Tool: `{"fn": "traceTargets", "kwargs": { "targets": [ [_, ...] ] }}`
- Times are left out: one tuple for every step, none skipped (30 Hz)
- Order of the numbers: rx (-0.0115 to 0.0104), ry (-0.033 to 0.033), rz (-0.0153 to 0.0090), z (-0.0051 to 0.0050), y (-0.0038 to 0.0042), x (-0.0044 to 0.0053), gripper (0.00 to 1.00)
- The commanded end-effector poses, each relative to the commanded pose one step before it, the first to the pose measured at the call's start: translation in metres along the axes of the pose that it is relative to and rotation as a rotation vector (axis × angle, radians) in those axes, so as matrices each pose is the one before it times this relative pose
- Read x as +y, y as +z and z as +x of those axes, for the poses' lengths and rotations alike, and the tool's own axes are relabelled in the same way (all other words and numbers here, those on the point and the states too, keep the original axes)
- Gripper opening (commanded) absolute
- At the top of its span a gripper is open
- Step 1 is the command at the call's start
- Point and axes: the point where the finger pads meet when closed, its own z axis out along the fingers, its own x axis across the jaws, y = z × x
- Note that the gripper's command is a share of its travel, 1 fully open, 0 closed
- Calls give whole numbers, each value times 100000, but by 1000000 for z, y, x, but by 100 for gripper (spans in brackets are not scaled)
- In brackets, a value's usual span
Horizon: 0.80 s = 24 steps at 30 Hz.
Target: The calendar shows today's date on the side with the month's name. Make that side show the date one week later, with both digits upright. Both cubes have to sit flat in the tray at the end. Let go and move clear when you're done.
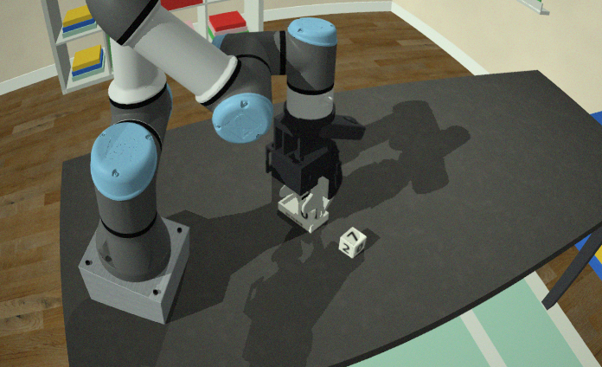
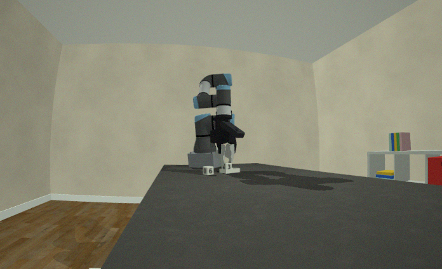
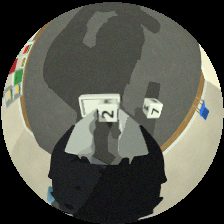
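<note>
Gripper: the claw [image 1: 313,205] [image 2: 228,161] [image 3: 108,109] points down, its pale fingers clamped on a cube at the tray.
Gripped cube: the white cube in the fingers [image 1: 310,214] [image 2: 228,166] stands at the tray. An upright 3 faces the exterior view; a 2 lies on its side on the face seen from the wrist. Whether its bottom is fully seated cannot be told.
Tray: the white tray [image 1: 294,220] [image 2: 235,170] [image 3: 81,103] rests on the dark table [image 1: 477,150] [image 2: 249,227] [image 3: 175,45], right below the claw. Its lettering, seen from the top view, is too small to read.
Loose cube: the other white cube [image 1: 352,242] [image 2: 207,170] [image 3: 152,108] sits on the table near the tray, apart from it: at 4 o'clock in the top view, 9 o'clock in the exterior view, 3 o'clock in the wrist view. A 7 is on top, a 2 on one side; the exterior view shows a 0 and a 6.
Base: the grey block [image 1: 125,303] [image 2: 199,160] under the arm [image 1: 180,49] [image 2: 223,96] stands well apart from the tray, at 8 o'clock in the top view.
Date: one cube is outside the tray, so the two-digit date is incomplete.
</note>
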Motion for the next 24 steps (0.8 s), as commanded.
{"fn": "traceTargets", "kwargs": {
  "targets": [
    [138, -1, 184, 480, -517, -630, 11],
    [0, 0, 0, 0, 0, 0, 11],
    [0, 0, 0, 0, 0, 0, 11],
    [0, 0, 0, 0, 0, 0, 11],
    [0, 0, 0, 0, 0, 0, 11],
    [0, 0, 0, 0, 0, 0, 11],
    [0, 0, 0, 0, 0, 0, 11],
    [0, 0, 0, 0, 0, 0, 11],
    [0, 0, 0, 0, 0, 0, 11],
    [0, 0, 0, 0, 0, 0, 11],
    [0, 0, 0, 0, 0, 0, 11],
    [0, 0, 0, 0, 0, 0, 11],
    [0, 0, 0, 0, 0, 0, 11],
    [0, 0, 0, 0, 0, 0, 11],
    [0, 0, 0, 0, 0, 0, 11],
    [0, 0, 0, 0, 0, 0, 11],
    [0, 0, 0, 0, 0, 0, 11],
    [0, 0, 0, 0, 0, 0, 11],
    [0, 0, 0, 0, 0, 0, 11],
    [0, 0, 0, 0, 0, 0, 11],
    [0, 0, 0, 0, 0, 0, 11],
    [0, 0, 0, 0, 0, 0, 11],
    [0, 0, 0, 0, 0, 0, 11],
    [0, 0, 0, 0, 0, 0, 15]
  ]
}}
